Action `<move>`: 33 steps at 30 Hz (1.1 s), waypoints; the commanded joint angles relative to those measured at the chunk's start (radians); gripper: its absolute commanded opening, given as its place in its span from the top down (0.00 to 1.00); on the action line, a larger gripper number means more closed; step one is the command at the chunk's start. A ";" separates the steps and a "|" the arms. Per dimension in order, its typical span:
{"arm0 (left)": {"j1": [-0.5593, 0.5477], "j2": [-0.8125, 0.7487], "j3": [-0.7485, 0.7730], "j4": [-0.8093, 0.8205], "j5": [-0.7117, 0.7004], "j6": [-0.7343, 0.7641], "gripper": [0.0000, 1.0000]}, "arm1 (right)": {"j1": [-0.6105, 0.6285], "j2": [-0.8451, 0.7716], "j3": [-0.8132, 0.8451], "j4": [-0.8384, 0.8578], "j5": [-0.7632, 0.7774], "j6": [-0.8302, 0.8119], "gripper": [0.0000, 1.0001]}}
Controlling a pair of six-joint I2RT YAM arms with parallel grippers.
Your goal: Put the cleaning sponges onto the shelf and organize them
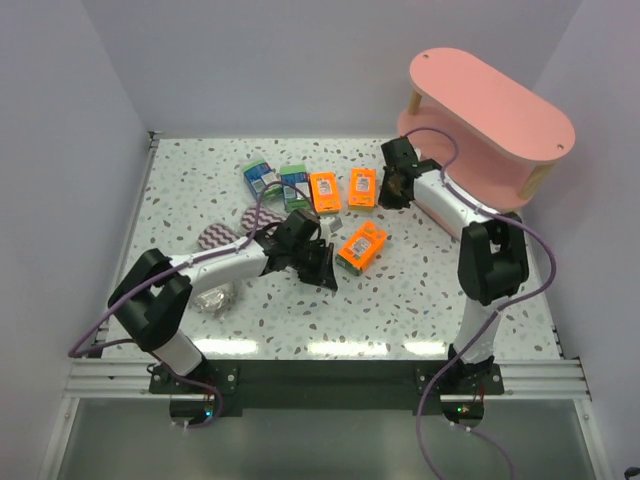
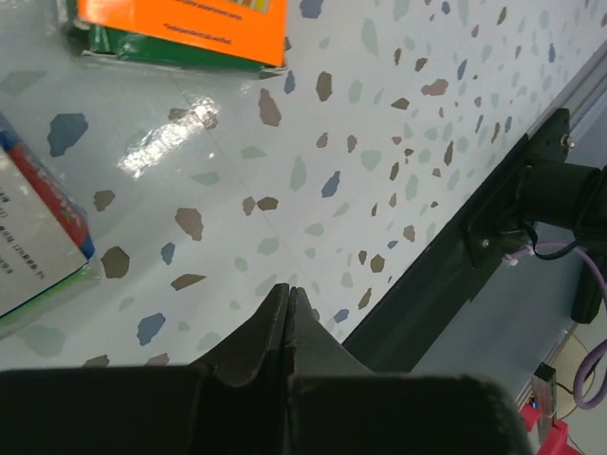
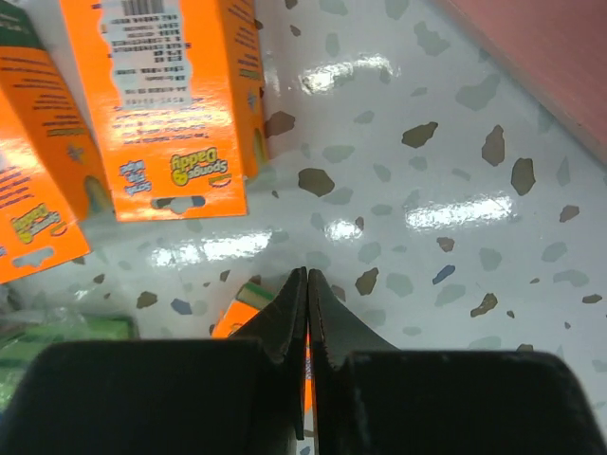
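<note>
Three orange packs and two green-and-blue packs lie mid-table. A purple zigzag pack and a greyish clear-wrapped pack lie by the left arm. The pink shelf stands at the far right. My left gripper is shut and empty beside the near orange pack; a white-labelled green-and-blue pack lies to its left. My right gripper is shut and empty, just right of an orange pack.
The speckled table is bounded by white walls at the left and the back. A black rail runs along the near edge. The shelf's pink base lies close to the right of my right gripper.
</note>
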 commanded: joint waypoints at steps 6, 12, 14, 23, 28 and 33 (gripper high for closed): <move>-0.004 0.074 0.058 0.015 -0.135 0.000 1.00 | 0.008 0.128 0.112 -0.090 0.025 -0.013 1.00; -0.003 0.215 0.189 0.004 -0.198 0.039 1.00 | 0.028 0.135 0.054 -0.073 -0.032 -0.016 1.00; -0.001 0.249 0.225 0.006 -0.217 0.046 1.00 | 0.040 0.126 0.028 -0.062 -0.055 -0.019 1.00; 0.011 0.323 0.308 -0.026 -0.255 0.094 1.00 | 0.095 0.033 -0.126 -0.048 -0.095 -0.004 1.00; 0.034 0.326 0.319 -0.020 -0.254 0.111 1.00 | 0.126 -0.093 -0.282 -0.047 -0.080 0.040 1.00; 0.060 0.361 0.370 -0.017 -0.225 0.126 1.00 | 0.146 -0.213 -0.419 -0.068 -0.080 0.108 1.00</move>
